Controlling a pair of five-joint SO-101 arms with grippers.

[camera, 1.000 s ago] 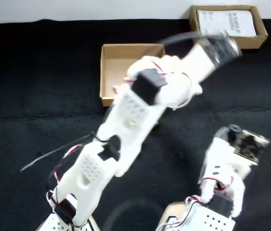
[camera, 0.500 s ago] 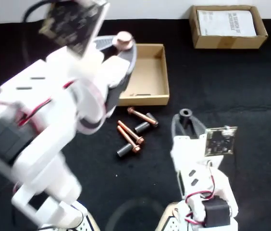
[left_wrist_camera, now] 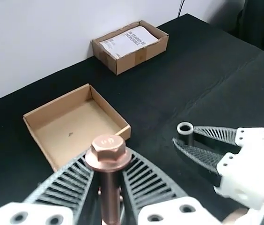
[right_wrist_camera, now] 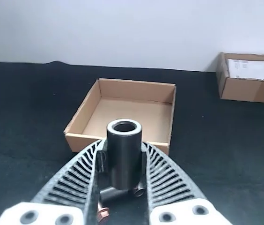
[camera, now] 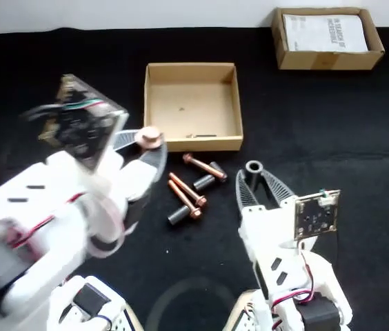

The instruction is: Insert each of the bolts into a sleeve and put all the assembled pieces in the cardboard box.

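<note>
Left claw point(left_wrist_camera: 107, 171) is closed on a copper bolt point(left_wrist_camera: 105, 151), holding it by the shank with the hexagonal head poking out past the fingertips. The right claw point(camera: 255, 181) is clamped on a dark sleeve point(camera: 253, 167), which stands upright with its open bore facing up. Within the last second the left arm has swung off the cardboard box point(camera: 193, 67) and drawn back to the box's near left corner, while the right claw has edged its sleeve slightly toward it. This suggests the pair is being lined up for insertion, which is not yet done. Bolt and sleeve remain apart, with the loose bolts and sleeves point(camera: 189, 192) lying on the black table point(camera: 332, 138) between them, just in front of the box.
</note>
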